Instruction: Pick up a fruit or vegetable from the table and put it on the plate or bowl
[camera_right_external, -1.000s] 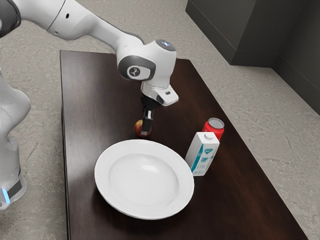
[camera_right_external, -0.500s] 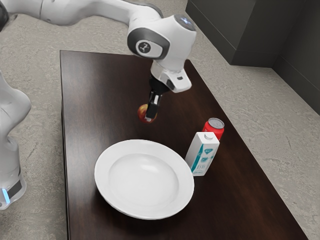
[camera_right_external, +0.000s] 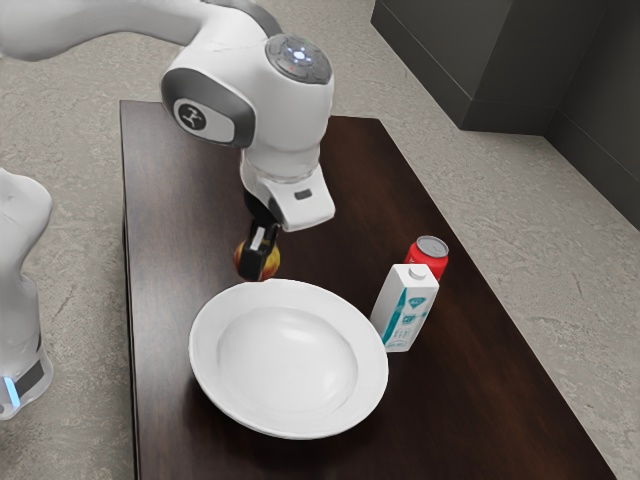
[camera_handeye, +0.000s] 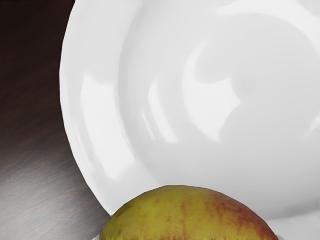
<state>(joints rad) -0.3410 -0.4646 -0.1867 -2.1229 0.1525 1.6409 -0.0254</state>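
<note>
Your tool (camera_right_external: 262, 256) is clenched on the apple (camera_right_external: 248, 263), both fingers pinching it from two sides. The fruit hangs clear of the desk (camera_right_external: 170, 200), just off the white plate (camera_right_external: 205, 335) at roughly its 11 o'clock rim. From the wrist camera the apple (camera_handeye: 190, 215) sits right under your hand, with the plate (camera_handeye: 95, 120) spread out beyond it.

Here's the risk. Let go now and the apple likely meets the sloping rim or the bare desk, and a round fruit rolls; the desk's near edge, out at 9 o'clock from the plate, isn't far. Carry it over the middle of the dish first. The pinch looks narrow on a rounded skin, so a quick swing could twist it loose. Drop it from high and it may bounce out of the shallow well or knock the plate. Swing too wide toward 3 o'clock and you risk tipping the milk carton (camera_right_external: 404, 307), which stands just beside the rim, with the red soda can (camera_right_external: 428, 256) at its 1 o'clock.

The count: one apple, one plate, one carton, one can, one tool.
</note>
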